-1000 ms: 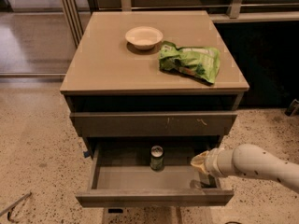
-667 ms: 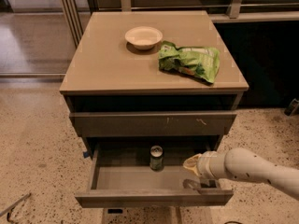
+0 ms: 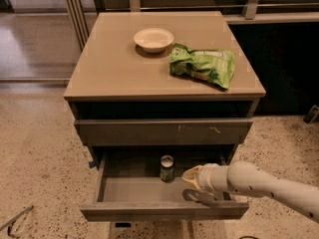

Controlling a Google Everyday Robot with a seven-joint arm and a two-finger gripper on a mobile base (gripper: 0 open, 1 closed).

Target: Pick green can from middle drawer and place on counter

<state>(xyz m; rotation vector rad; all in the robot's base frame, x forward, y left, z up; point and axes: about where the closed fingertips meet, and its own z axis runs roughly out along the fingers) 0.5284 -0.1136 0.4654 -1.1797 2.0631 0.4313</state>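
The gripper (image 3: 190, 186) is seen low down inside the open drawer (image 3: 149, 211), near its right side. It is held open, with a pale finger (image 3: 192, 175) on top and a pale finger (image 3: 197, 197) below. Nothing is gripped between them. The white arm (image 3: 269, 185) is stretched in from the right, over the drawer's front corner.

The can (image 3: 167, 168) is found just to the left of the gripper and a little further back. It is stood upright on the grey drawer floor, with its shiny top turned up. It is not touched by the gripper, and a small gap is seen between the two.

Right above the gripper, a shut drawer front (image 3: 149, 132) with small pale marks is seen. Higher still, the tan table (image 3: 112, 66) is spread out over the drawers. A white bowl (image 3: 153, 39) is set on the table, far above the gripper and a bit to its left. A wrinkly green bag (image 3: 202, 66) is laid near the bowl, well above the gripper and close to the table's right edge.

A speckled floor (image 3: 40, 153) is seen far off to the left of the gripper.
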